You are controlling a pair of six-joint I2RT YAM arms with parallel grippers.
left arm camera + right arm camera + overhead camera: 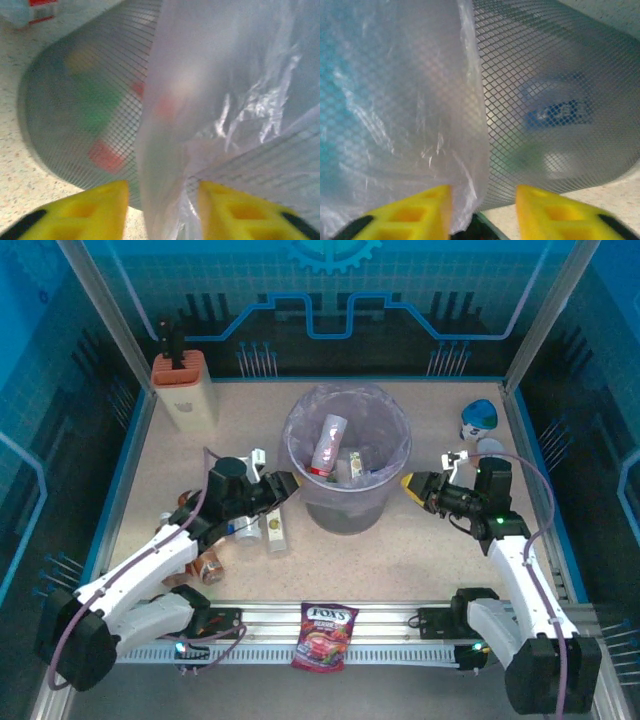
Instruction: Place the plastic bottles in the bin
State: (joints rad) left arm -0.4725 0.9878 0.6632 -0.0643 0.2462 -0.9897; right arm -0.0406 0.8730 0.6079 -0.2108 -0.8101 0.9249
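Observation:
The grey mesh bin [300, 440] with its purplish bag stands mid-table and holds plastic bottles, one upright with a red cap [328, 443]. More plastic bottles lie on the table to its left: a clear one [275, 530] and a brown one [208, 565]. My left gripper [290, 487] is at the bin's left wall. Its yellow fingers [100, 205] stand apart, open, with the bag's hanging hem [170, 165] between them. My right gripper [410, 486] is at the bin's right wall, open [484, 197], with the bag's edge [465, 150] beside its left finger. A blue-labelled bottle [560, 112] shows through the mesh.
A beige block with an orange top [185, 388] stands at the back left. Blue and white cups [480, 418] sit at the back right. A red FOX'S candy bag [325, 635] lies over the near rail.

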